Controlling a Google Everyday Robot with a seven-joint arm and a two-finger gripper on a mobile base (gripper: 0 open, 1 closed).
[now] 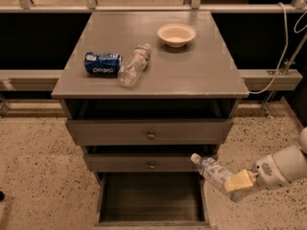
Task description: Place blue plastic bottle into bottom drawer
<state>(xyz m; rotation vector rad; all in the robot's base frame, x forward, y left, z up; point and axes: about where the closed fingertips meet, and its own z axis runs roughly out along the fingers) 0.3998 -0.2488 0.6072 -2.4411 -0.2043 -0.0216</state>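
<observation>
The blue plastic bottle (212, 170), clear with a white cap and pale label, is tilted with its cap up and left, over the right edge of the open bottom drawer (151, 199). My gripper (238, 181) comes in from the lower right on a white arm and is shut on the bottle's base end. The bottom drawer is pulled out, a wide grey box with a dark inside, below the two closed drawer fronts.
On the cabinet top (192, 75) lie a blue Pepsi can (102, 63), a slimmer clear bottle (134, 64) and a cream bowl (176, 34). Two drawer fronts with round knobs (150, 135) sit above. Speckled floor surrounds the cabinet; a white cable (283, 47) hangs at right.
</observation>
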